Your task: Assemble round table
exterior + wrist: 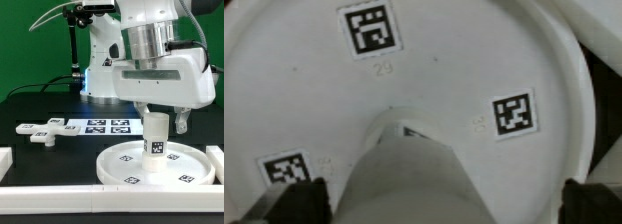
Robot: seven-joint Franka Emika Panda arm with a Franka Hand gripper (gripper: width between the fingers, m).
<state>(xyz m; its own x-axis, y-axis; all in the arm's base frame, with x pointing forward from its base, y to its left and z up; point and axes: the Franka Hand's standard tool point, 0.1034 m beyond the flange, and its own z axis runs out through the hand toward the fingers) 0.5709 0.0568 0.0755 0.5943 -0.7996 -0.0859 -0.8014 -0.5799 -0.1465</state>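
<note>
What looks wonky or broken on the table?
Nothing stands out. The leg stands upright near the middle of the disc, and the base lies flat beside the marker board.

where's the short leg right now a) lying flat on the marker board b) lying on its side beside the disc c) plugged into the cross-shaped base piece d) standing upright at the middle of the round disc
d, the short cylindrical leg stands upright at the centre of the round disc, while the cross-shaped base piece lies apart, off to the exterior view's left.
</note>
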